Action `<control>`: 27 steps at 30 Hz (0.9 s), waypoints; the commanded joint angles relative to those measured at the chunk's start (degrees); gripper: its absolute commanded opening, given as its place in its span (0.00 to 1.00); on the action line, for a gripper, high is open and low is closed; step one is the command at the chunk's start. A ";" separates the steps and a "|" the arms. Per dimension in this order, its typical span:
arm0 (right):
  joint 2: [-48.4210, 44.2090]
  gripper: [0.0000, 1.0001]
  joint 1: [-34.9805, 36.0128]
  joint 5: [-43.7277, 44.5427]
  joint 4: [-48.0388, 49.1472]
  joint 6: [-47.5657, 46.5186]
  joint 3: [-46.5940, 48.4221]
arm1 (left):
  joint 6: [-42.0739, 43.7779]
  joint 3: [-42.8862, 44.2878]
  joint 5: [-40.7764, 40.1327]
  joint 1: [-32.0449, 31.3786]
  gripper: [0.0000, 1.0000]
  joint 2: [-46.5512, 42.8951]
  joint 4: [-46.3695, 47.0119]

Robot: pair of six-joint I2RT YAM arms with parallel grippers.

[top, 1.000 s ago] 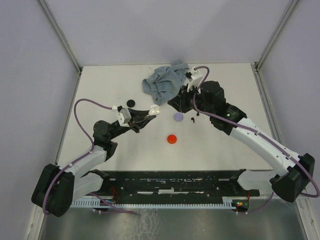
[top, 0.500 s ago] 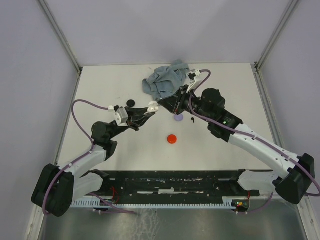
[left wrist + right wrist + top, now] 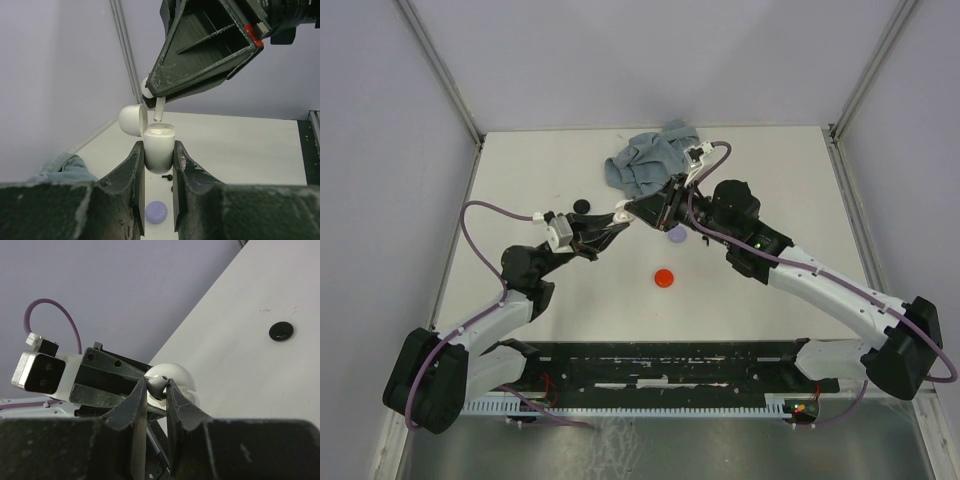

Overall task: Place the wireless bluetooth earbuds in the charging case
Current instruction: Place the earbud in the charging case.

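My left gripper [image 3: 159,152] is shut on the white charging case [image 3: 159,142] and holds it upright above the table, its lid [image 3: 132,120] hinged open to the left. My right gripper [image 3: 156,386] is shut on a white earbud [image 3: 159,384]. The earbud's stem [image 3: 159,109] points down just above the case's open mouth. In the top view the two grippers meet at the table's middle, left gripper [image 3: 618,217] and right gripper [image 3: 636,207] tip to tip. A tiny black piece [image 3: 169,177] lies on the table below the case.
A lilac disc [image 3: 676,234], a red disc [image 3: 664,277] and a black disc [image 3: 582,205] lie on the table near the grippers. A crumpled blue-grey cloth [image 3: 650,160] lies at the back. The lilac disc [image 3: 156,212] sits beyond my left fingers.
My right gripper has moved left with the earbud until it hangs over the case. My left gripper has raised the open case slightly towards it.
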 commanded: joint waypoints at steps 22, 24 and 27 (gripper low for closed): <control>1.26 0.18 1.05 1.74 -4.62 3.54 2.32 | -1.91 1.29 -2.02 -0.13 0.03 0.56 4.41; 1.44 0.19 1.15 3.13 -7.27 3.70 3.15 | -1.98 1.20 -1.99 -0.13 0.03 0.48 4.37; 1.49 0.23 1.24 4.69 -9.49 3.80 3.95 | -1.95 1.11 -1.89 -0.13 0.03 0.37 4.25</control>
